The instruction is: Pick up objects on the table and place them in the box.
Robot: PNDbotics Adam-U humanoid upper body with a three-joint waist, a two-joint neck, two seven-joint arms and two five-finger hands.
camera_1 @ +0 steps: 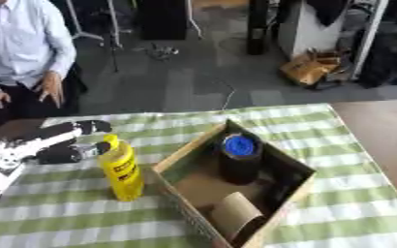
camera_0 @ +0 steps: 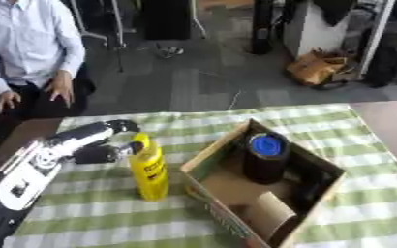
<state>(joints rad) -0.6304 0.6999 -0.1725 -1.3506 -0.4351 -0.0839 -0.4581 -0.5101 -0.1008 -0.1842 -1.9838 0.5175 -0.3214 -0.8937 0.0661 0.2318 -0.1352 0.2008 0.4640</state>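
a green and white checked tablecloth (camera_0: 100,213) covers the table. beyond its far edge lies grey floor (camera_0: 193,82), with a brown bag (camera_0: 318,68) off the far right corner.

Left hand (camera_0: 100,143): silver-white metal back, fingers (camera_0: 121,127) and thumb capped in black. Behind the hand, forearm (camera_0: 24,177) is a light silver shell with small dark marks or cutouts; black casing further back toward the elbow. No cables visible.
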